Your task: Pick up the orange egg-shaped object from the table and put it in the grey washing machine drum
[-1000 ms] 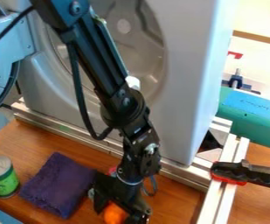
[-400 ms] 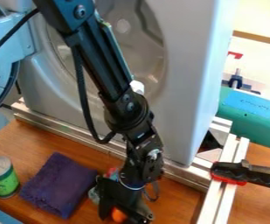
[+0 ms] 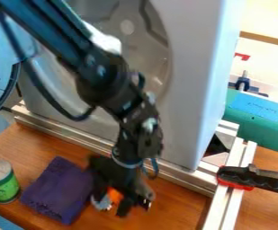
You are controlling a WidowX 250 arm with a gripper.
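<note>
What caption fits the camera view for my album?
Black gripper by something orange, near a purple cloth and green can.

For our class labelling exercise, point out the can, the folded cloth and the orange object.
Can (image 3: 6, 191), camera view: green side.
Folded cloth (image 3: 56, 191), camera view: upper face.
Orange object (image 3: 114, 196), camera view: visible middle.

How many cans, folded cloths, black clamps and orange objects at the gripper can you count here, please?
Green can: 1
Purple folded cloth: 1
Black clamp: 1
Orange object at the gripper: 1
Total: 4
</note>
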